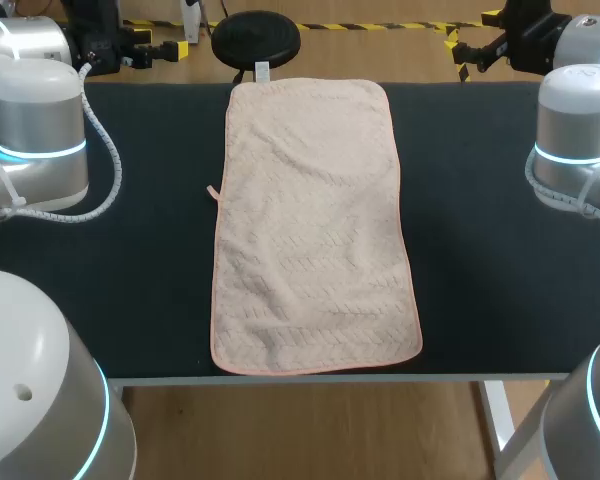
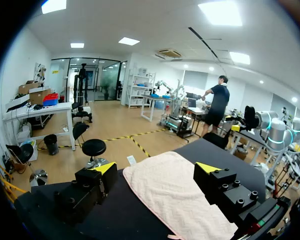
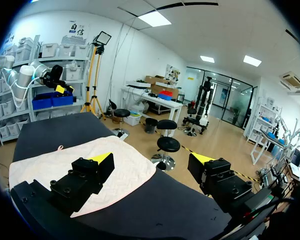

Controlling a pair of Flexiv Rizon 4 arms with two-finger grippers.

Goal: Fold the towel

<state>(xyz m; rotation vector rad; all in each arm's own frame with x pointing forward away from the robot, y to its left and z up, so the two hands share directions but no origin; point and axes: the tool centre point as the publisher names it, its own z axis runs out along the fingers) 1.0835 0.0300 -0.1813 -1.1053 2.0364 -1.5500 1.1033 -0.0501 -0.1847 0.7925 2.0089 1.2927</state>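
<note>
A pale pink towel lies spread flat in the middle of the black table, its long side running from the far edge to the near edge. It has a white label at its far end and a small loop on its left side. My left gripper hangs open above the far left of the table, with the towel ahead of and below it. My right gripper stands open above the far right of the table, beside the towel's end. Neither gripper touches the towel.
Bare black tabletop lies on both sides of the towel. The towel's near end reaches almost to the table's front edge. My left arm and right arm stand over the table's outer sides.
</note>
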